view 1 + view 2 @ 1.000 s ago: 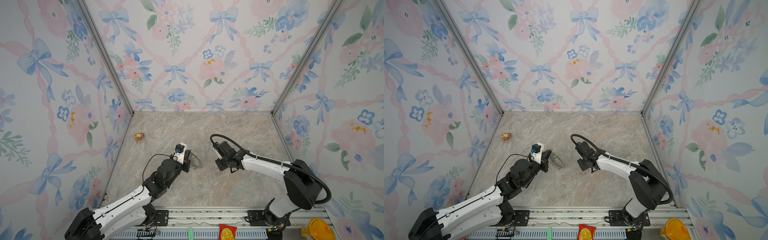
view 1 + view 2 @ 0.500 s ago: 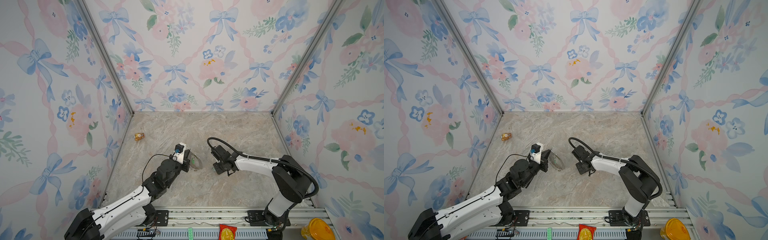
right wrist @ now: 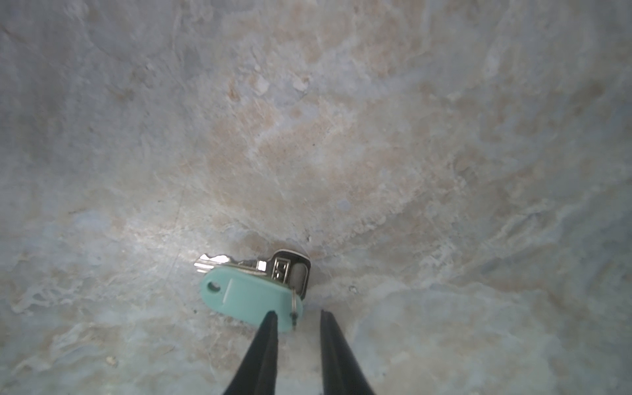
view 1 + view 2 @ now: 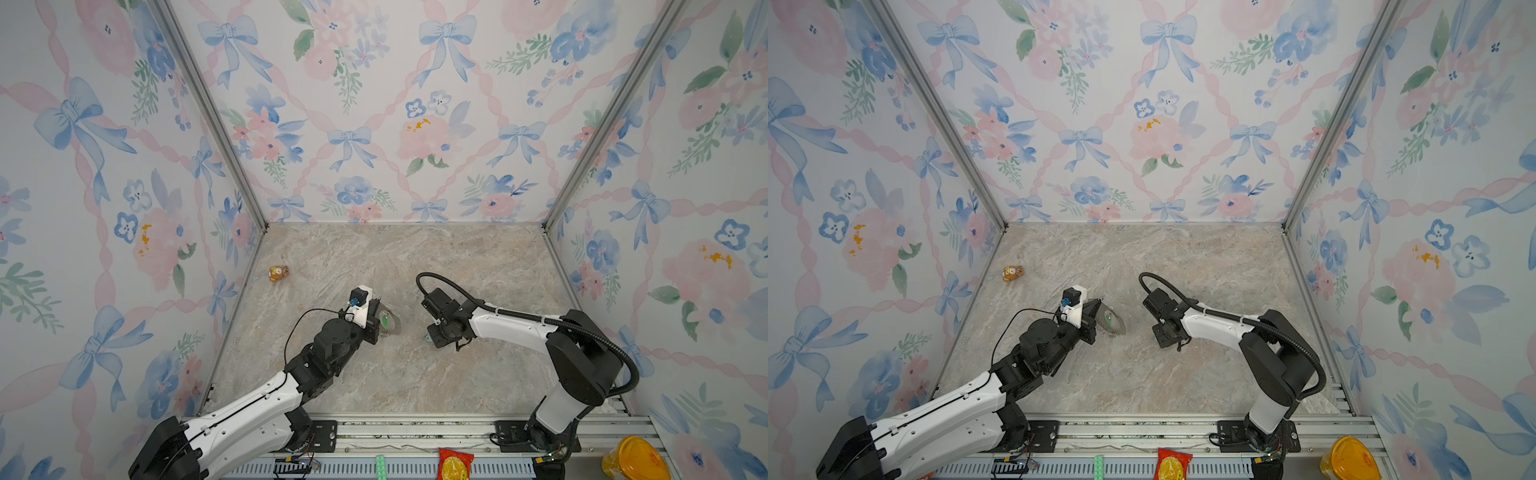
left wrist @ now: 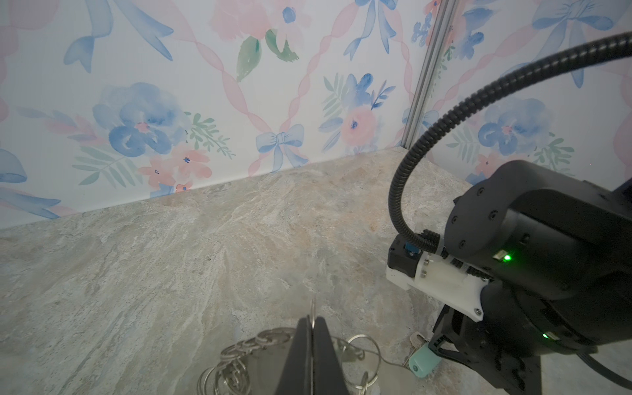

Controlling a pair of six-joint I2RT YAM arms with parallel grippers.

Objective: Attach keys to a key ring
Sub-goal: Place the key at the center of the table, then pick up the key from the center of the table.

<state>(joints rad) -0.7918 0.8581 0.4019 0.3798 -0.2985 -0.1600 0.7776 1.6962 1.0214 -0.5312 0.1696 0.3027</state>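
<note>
On desk (image 3: 342, 136) | right pincer (image 3: 297, 319) spread at mint-tagged key (image 3: 246, 297) | left pincer (image 5: 312, 323) pinching key ring (image 5: 236, 354) | risk: flat key may be pushed aside, not gripped

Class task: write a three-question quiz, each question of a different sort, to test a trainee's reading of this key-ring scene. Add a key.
1. True or false: the right claw is shut on the mint key.
2. What does the left claw hold? A: the mint key. B: the key ring. C: nothing.
3. Fill in: the bear lies nearer the ___ claw.

Key
1. False: it is open and the key lies loose in front of it.
2. B: it is shut on a ring of the key ring.
3. left
</note>
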